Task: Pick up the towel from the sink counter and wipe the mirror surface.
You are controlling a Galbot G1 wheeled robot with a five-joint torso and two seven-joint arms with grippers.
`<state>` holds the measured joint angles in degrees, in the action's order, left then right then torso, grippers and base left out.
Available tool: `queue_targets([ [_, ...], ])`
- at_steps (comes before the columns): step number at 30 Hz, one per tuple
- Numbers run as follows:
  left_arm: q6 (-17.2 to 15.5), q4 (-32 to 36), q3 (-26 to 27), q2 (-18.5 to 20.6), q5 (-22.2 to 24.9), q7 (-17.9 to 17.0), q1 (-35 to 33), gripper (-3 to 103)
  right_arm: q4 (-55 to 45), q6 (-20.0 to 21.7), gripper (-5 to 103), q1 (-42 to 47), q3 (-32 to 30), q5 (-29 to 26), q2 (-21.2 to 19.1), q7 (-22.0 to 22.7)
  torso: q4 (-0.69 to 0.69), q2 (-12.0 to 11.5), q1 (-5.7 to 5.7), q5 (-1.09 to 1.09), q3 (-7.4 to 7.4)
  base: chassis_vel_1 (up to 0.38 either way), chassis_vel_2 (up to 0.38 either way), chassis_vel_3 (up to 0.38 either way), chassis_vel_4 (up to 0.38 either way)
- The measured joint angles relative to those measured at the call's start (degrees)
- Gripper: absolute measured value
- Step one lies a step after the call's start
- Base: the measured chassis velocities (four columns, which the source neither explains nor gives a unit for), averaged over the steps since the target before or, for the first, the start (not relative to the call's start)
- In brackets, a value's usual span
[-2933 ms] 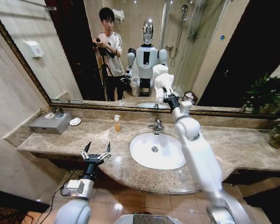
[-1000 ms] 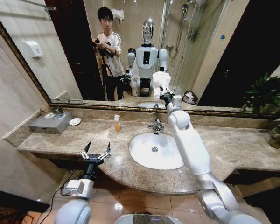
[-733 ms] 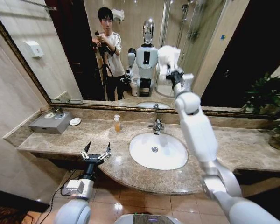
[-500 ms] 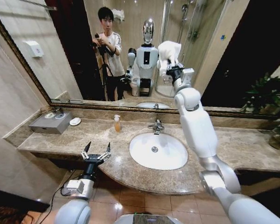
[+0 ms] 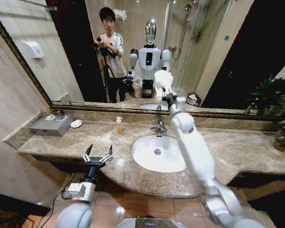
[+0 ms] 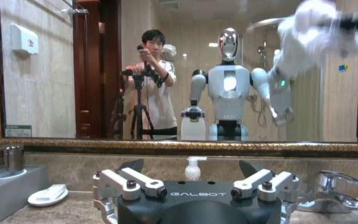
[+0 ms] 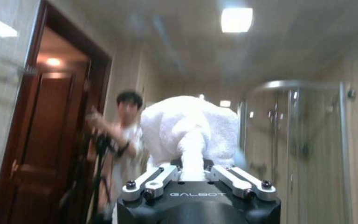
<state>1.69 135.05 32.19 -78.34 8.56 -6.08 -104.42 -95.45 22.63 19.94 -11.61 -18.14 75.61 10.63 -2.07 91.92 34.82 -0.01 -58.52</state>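
My right gripper (image 5: 168,95) is shut on the white towel (image 5: 162,79) and holds it against the mirror (image 5: 66,57), above the tap. In the right wrist view the towel (image 7: 188,130) bunches out from between the closed fingers (image 7: 160,177) of the right gripper (image 7: 191,176), facing the glass. From the left wrist view the towel (image 6: 319,28) is a blurred white shape high on the mirror (image 6: 54,70). My left gripper (image 5: 98,154) hangs open and empty over the front edge of the sink counter (image 5: 237,147); in its own view the left gripper (image 6: 191,177) stands spread wide.
On the counter's left end stand a grey box (image 5: 51,124) and a white dish (image 5: 76,123). A soap bottle (image 5: 119,126) and chrome tap (image 5: 159,128) sit behind the white basin (image 5: 147,159). A plant (image 5: 280,109) is at the far right.
My right arm swept the towel up and to the right on the mirror, then back down and left to just above the tap. The left arm has not moved.
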Motion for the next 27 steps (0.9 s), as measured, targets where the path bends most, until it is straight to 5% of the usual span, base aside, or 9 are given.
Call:
queue_targets([
  [7,0.0,0.0,0.0,0.0,0.0,0.0,0.0,100,0.7,1.12,13,-3.11,0.31,-0.86,-1.14,0.17,0.02,0.0,0.0,0.0,0.0,0.0,0.0,0.0,0.0],
  [17,0.0,0.0,0.0,0.0,0.0,0.0,0.0,100,-1.33,-2.24,13,11.42,0.8,2.65,0.0,-2.39,0.02,0.0,-0.01,0.02,-0.01,0.0,0.0,0.0,0.0],
  [27,0.0,0.0,0.0,0.0,0.0,0.0,0.0,100,-1.47,-0.23,13,0.12,0.93,-0.32,-3.04,-1.4,0.01,0.0,0.0,0.01,0.0,0.0,0.0,0.0,0.0],
])
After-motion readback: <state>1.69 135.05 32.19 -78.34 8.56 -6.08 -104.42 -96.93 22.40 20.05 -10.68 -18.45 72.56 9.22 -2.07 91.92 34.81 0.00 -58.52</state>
